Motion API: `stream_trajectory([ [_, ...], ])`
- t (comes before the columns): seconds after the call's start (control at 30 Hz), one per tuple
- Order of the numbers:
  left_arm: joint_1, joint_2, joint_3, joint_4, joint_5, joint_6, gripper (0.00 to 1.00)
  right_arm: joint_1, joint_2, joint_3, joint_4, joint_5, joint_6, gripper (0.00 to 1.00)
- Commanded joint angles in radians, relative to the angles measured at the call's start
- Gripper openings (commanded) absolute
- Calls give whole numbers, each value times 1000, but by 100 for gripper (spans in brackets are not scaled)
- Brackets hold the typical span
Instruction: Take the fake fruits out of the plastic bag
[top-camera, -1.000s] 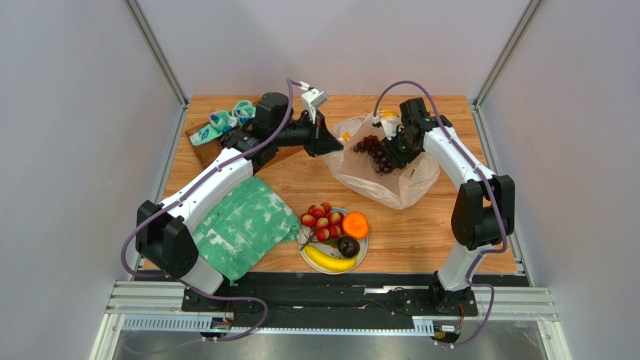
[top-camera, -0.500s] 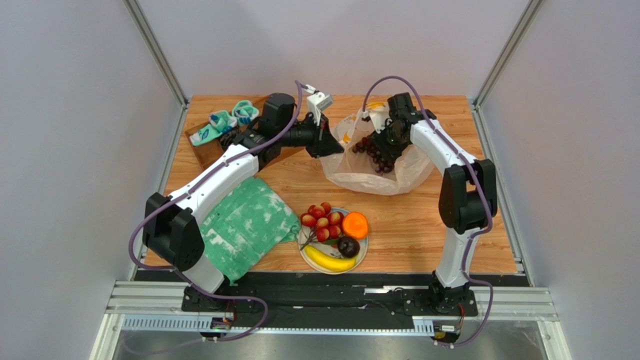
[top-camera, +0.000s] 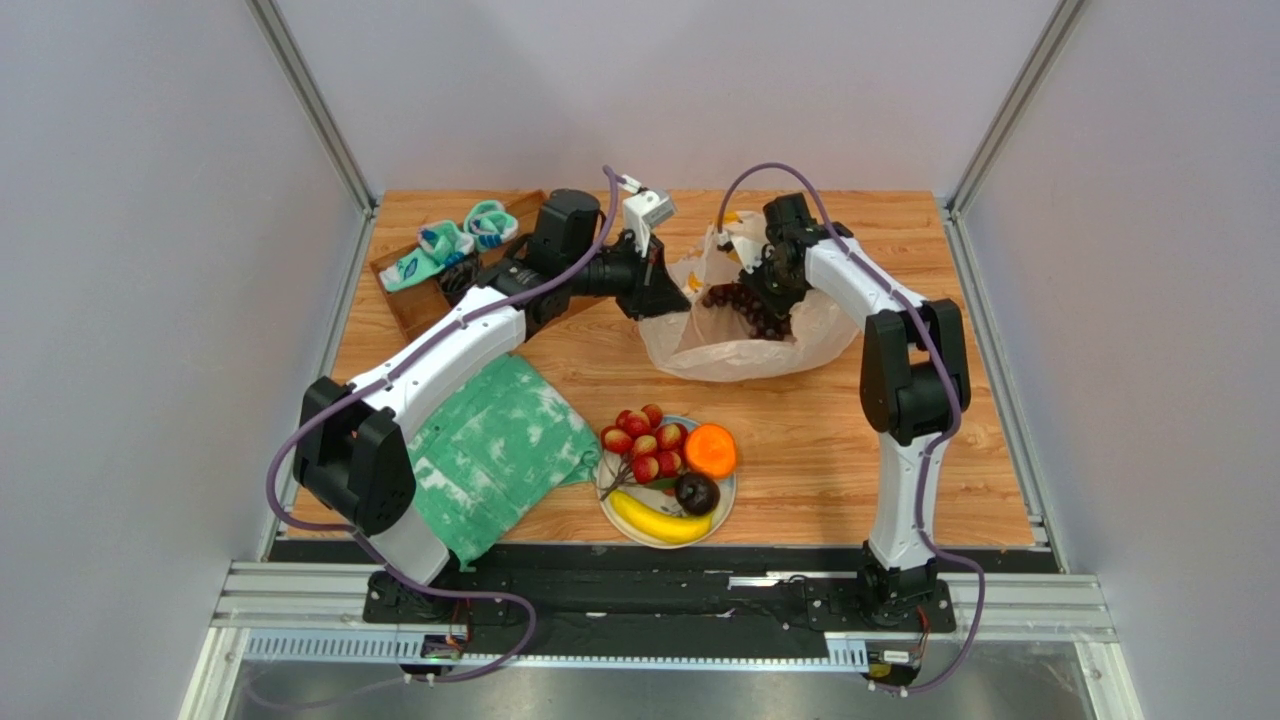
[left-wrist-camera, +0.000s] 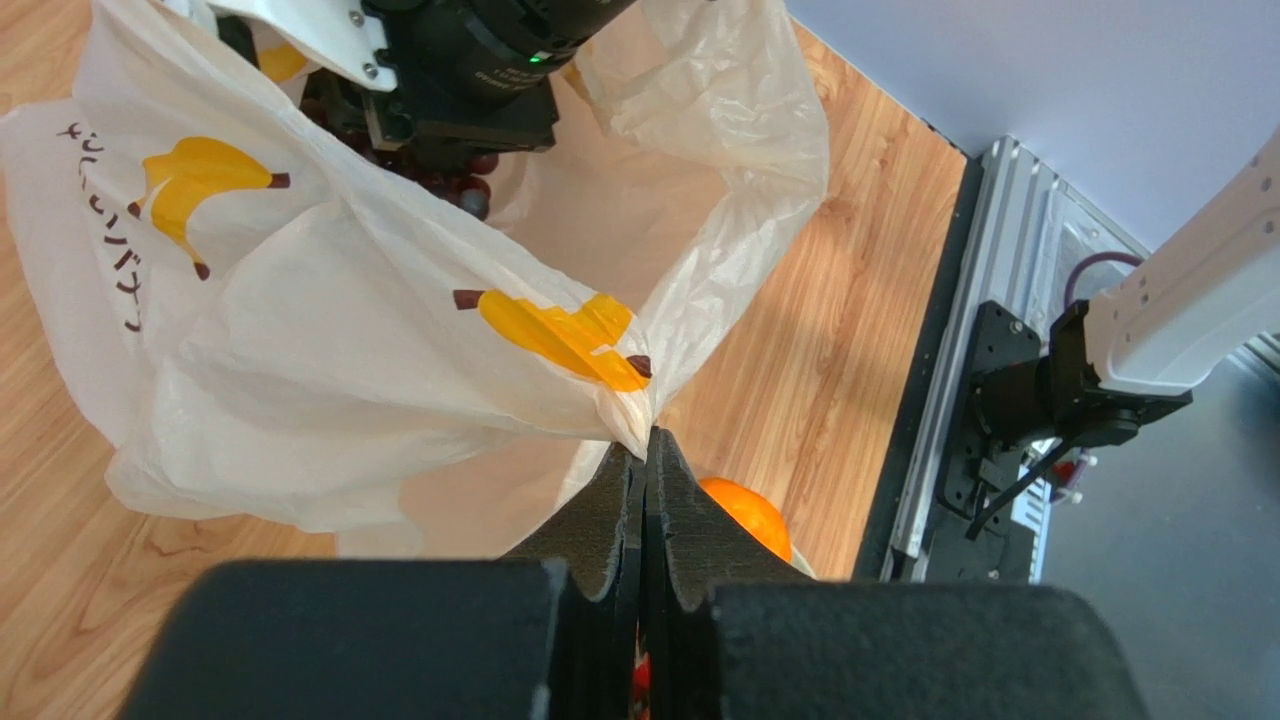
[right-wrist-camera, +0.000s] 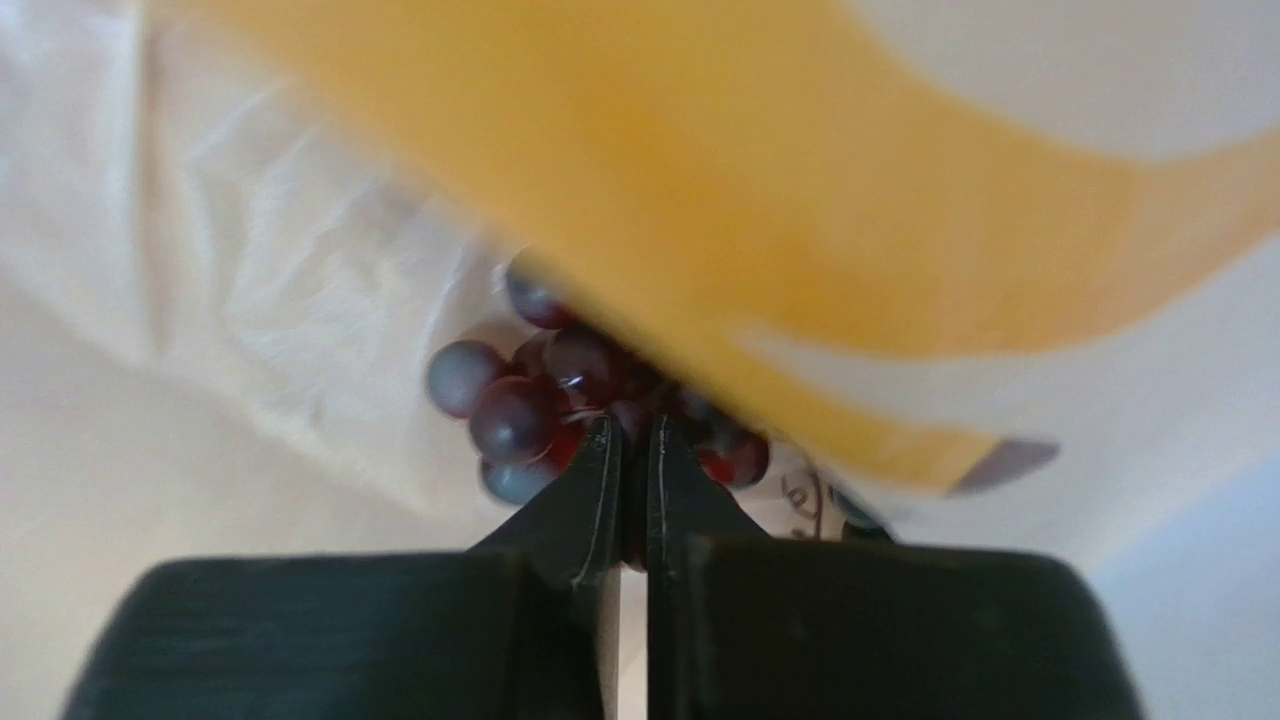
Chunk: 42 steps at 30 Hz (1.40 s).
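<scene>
Pinching one plastic bag (left-wrist-camera: 301, 345), left end effector (left-wrist-camera: 643, 450); right end effector (right-wrist-camera: 631, 435) closed at one grape bunch (right-wrist-camera: 511, 413).

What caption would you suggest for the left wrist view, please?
Left fingers, shut, pinch the rim of the plastic bag while the right arm reaches inside among the dark grapes.

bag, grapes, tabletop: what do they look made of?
Plastic bag: thin plastic film, whitish and translucent; it crinkles, and light shows through around the printed bananas.
Grape bunch: probably moulded plastic; smooth dark purple balls with a soft sheen.
Tabletop: wood or wood-look laminate; plank grain, satin finish.
</scene>
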Motion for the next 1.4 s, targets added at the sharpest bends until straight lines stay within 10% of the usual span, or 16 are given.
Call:
stream_trajectory([
  [0.0,-8,-18,37,-10,-21,36,0,0,-172,-16,-51,-119,21,0],
  [0.83,-6,43,157,100,-16,-133,0,8,-649,-268,-154,-391,104,2],
  [1.37,-6,23,139,56,-50,-64,0,8,-576,124,-48,-566,343,1],
])
